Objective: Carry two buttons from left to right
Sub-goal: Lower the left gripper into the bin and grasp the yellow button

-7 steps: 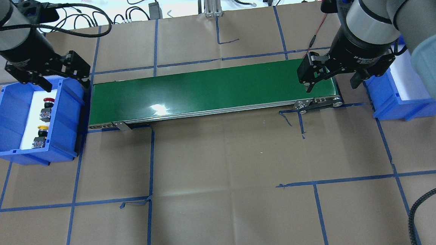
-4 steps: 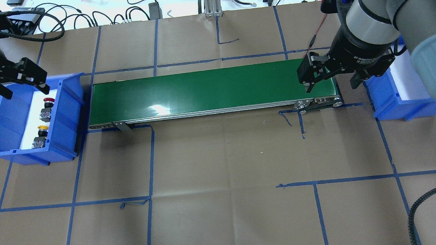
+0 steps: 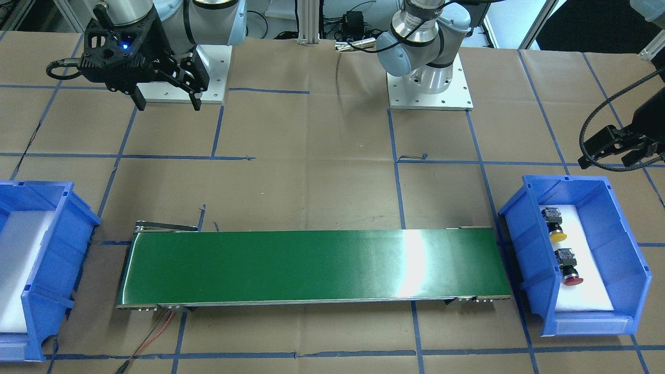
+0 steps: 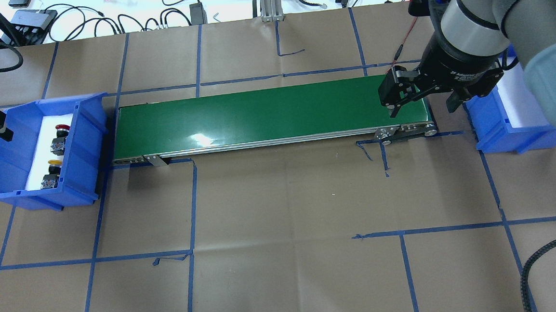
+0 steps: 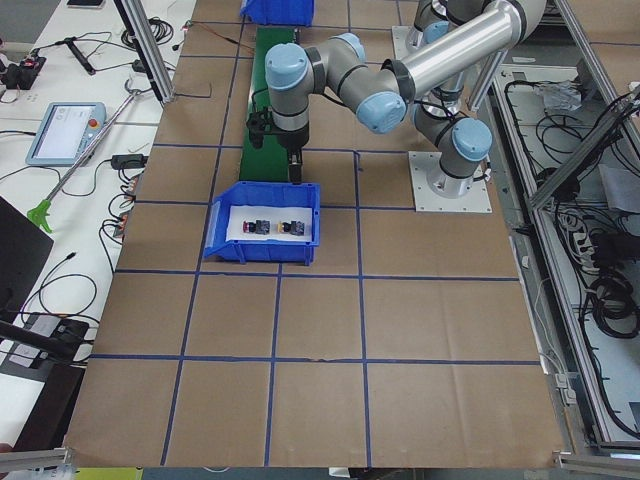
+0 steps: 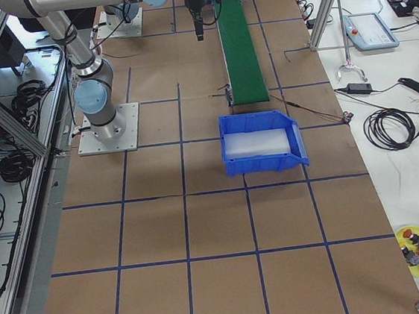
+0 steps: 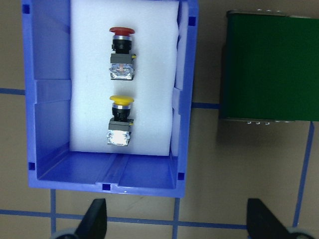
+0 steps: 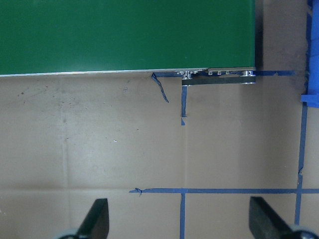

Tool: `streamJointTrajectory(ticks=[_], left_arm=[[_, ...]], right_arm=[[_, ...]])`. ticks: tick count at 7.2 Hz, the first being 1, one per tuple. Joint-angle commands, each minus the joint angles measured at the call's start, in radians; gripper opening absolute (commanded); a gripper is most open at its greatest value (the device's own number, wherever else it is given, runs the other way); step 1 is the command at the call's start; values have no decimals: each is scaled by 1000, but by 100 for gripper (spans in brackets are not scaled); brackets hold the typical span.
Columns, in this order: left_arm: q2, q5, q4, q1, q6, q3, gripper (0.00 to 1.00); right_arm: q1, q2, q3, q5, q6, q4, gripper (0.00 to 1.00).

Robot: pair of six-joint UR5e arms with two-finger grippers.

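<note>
The red-capped button (image 4: 59, 135) and the yellow-capped button (image 4: 51, 173) lie on white foam in the left blue bin (image 4: 88, 138), caps pointing away from the robot. Both show in the left wrist view, red (image 7: 122, 55) above yellow (image 7: 119, 122), and in the front view, red (image 3: 569, 267) and yellow (image 3: 553, 223). My left gripper (image 3: 610, 158) is open and empty, high beside the bin's robot-side, conveyor-side corner; its pads (image 7: 94, 219) frame bare table. My right gripper (image 4: 423, 110) is open and empty by the conveyor's right end, and shows in its wrist view (image 8: 179, 224).
A green conveyor belt (image 4: 270, 113) runs between the two bins. The right blue bin (image 3: 62, 249) holds only white foam. Cables and tools lie along the table's far edge (image 4: 177, 12). Blue tape lines cross the brown table cover.
My left gripper has swung left, from over the left bin's conveyor-side far corner to the view's left edge. The buttons and the right arm have not moved.
</note>
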Motion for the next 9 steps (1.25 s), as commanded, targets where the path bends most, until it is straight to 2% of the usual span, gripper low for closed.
streamJointTrajectory(ticks=[1,3,5,7,9], left_arm=[[-39,2,40,19,42,-2,100],[-99,2,91,19,45,-2,99],[-115,0,138,18,47,-16,99],[-116,0,244,16,49,-100,99],[-141,-1,307,12,49,-140,99]], right_arm=[[-1,0,1,0,0,0,100],[-1,0,1,-1,0,0,100],[-1,0,1,-1,0,0,100],[0,0,1,-1,0,0,100],[-1,0,1,0,0,0,100]])
